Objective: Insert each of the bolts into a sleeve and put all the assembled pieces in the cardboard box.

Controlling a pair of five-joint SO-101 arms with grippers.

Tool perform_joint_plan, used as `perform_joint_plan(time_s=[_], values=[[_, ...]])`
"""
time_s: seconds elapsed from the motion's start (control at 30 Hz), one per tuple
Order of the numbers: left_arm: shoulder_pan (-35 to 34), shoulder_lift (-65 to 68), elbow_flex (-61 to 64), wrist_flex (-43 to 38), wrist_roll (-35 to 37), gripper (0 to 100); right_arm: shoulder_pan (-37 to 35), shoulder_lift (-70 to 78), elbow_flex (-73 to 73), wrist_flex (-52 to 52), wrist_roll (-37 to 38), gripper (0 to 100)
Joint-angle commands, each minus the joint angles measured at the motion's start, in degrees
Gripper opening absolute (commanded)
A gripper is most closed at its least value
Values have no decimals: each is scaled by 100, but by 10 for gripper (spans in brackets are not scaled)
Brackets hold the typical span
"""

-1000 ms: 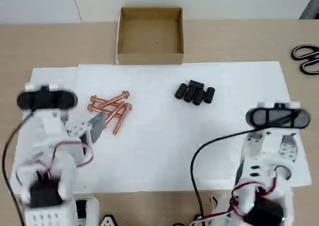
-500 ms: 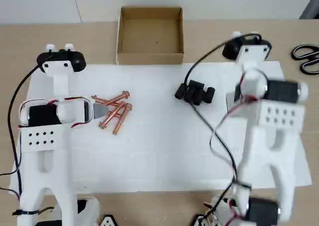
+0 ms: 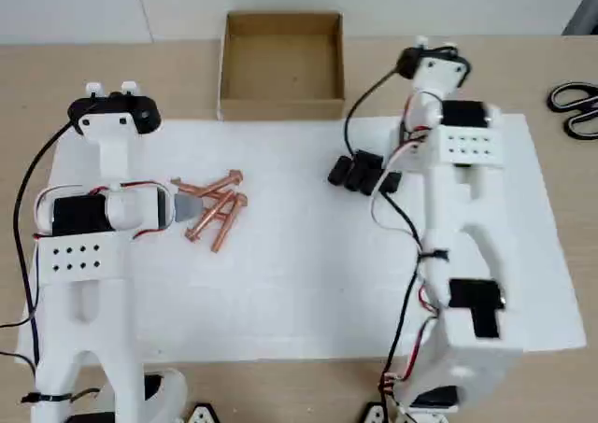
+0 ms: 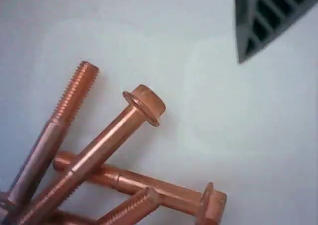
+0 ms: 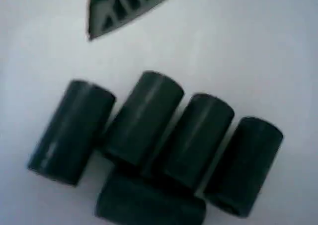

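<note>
Jaws stand apart and empty on left gripper point(image 3: 191, 208) and right gripper point(image 3: 397, 169). Left hangs over bolts point(image 4: 99, 150), right over sleeves point(image 5: 144, 120).

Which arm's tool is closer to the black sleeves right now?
Right. The right tool hangs just over the black sleeves; the left tool is far off at the copper bolts.

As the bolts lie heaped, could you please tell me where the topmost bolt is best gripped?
Grip the topmost bolt on its smooth shank just below the flanged head, from above, closing across the shank: that end lies clear over bare sheet, while its far end crosses the other bolts.
</note>
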Motion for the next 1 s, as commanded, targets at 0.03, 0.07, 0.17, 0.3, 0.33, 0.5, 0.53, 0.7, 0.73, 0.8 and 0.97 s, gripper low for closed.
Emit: perform_joint_plan(time_s=[0.03,0.07,0.17,0.3,0.33,0.5,0.53,0.7,0.73,0.8,0.97], values=[[-9,18,-277,26,-53,314,-154,365,-255,-576,-193,191],[-9,18,-277,26,-53,314,-189,453,-255,-681,-193,191],[-9,18,-277,26,-53,314,-224,716,-255,-875,-211,190],[-9,18,-277,26,-53,314,-224,1033,-255,-1015,-229,190],[-9,18,-277,26,-53,314,-224,1095,-264,-1015,-229,190],[-9,26,-277,26,-53,314,-207,1349,-264,-1209,-220,190],[-9,26,-268,26,-53,314,-198,1393,-264,-1244,-211,190],[-9,18,-127,0,-53,314,-198,1666,-264,-1349,-211,189],[-9,26,-101,0,-53,314,-198,1719,-264,-1349,-211,189],[-9,9,-48,0,-53,314,-198,1780,-264,-1349,-211,189],[-9,-9,-40,0,-53,314,-189,1780,-264,-1349,-211,61]])
